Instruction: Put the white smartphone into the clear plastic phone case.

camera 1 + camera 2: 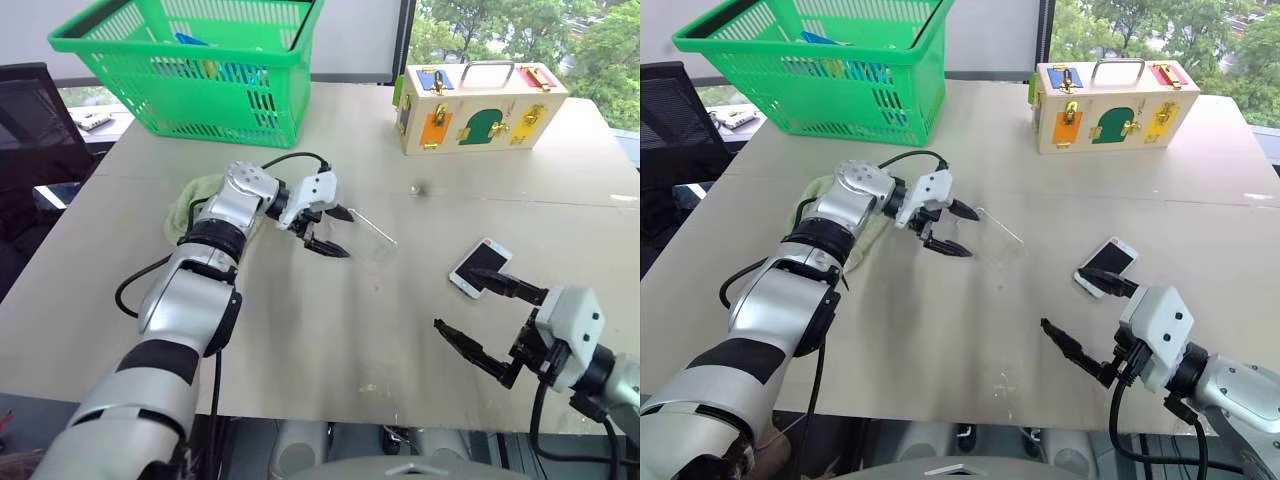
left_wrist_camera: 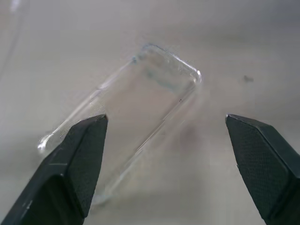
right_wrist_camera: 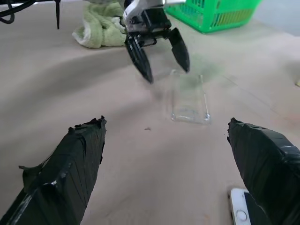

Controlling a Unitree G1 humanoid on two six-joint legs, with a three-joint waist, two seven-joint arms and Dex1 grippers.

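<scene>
The clear plastic phone case (image 1: 372,236) lies flat on the table near its middle, showing mostly as glinting edges. My left gripper (image 1: 343,233) hovers right beside the case's left end, tilted down toward it. It is open with nothing between its fingers. In the left wrist view the case (image 2: 140,98) stretches away just past the fingertips. The white smartphone (image 1: 480,267) lies screen up at the right, apart from the case. My right gripper (image 1: 458,300) stands open near the table's front edge, its upper finger over the phone's near end, gripping nothing.
A green plastic basket (image 1: 190,70) with items in it stands at the back left. A wooden latch box (image 1: 480,105) sits at the back right. A pale green towel (image 1: 195,200) lies under my left forearm. A black chair (image 1: 25,110) is beside the table's left edge.
</scene>
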